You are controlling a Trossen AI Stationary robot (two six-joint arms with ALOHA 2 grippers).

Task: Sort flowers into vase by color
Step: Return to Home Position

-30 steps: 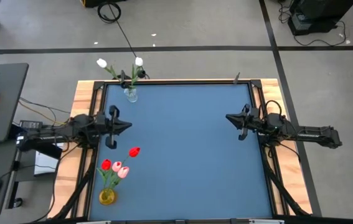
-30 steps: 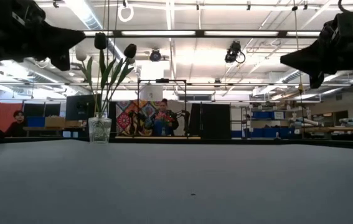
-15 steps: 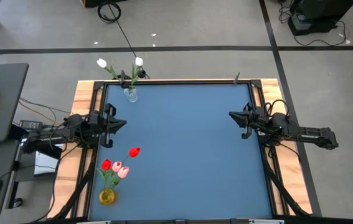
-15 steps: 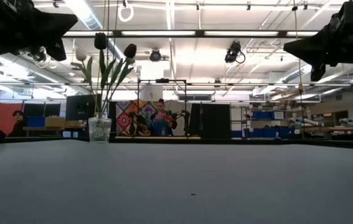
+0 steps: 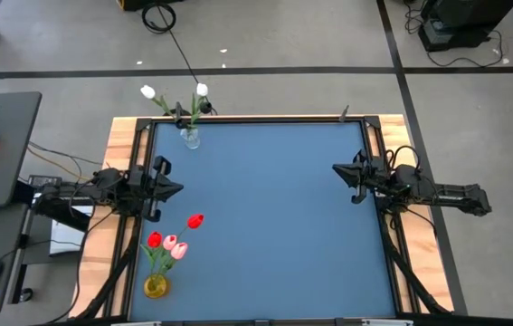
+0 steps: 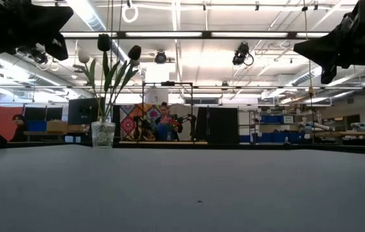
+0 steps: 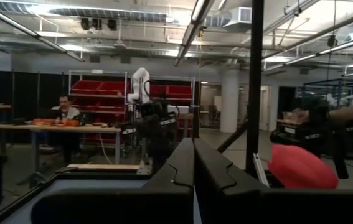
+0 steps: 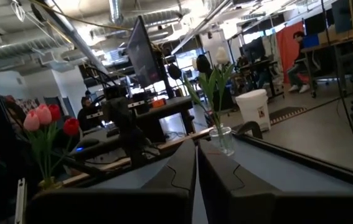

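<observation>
Since no stem lies loose on the blue table (image 5: 265, 226), the sorting looks finished and what remains is parking the arms. 4 tulips (image 5: 170, 243), 2 red and 2 pink, stand in the yellow vase (image 5: 155, 288) at the near left corner. 2 white tulips (image 5: 148, 91) and what look like 2 dark ones share the glass vase (image 5: 190, 139) at the far left corner. The left gripper (image 5: 178, 188) hangs over the left rim of the table, between the 2 vases. The right gripper (image 5: 336, 168) hangs over the right rim, well apart from any flower. Each wrist view shows its own 2 fingers (image 7: 176, 174) pressed together with nothing between them, so both jaws are clenched and empty.

The risk sits on the left side. 1 red tulip (image 5: 195, 220) leans out of the yellow vase toward the table's middle, and its head is near the left gripper. The left wrist view also catches a red blur close beside the fingers. If that arm folds back with a sideways swing toward the near edge, a link or finger could catch the leaning head and drag the stem out or tip the vase. The glass vase looks top-heavy too, its stems splaying past the table's far edge, so a jolt through the table might topple it. The right arm has nothing near to hit.
</observation>
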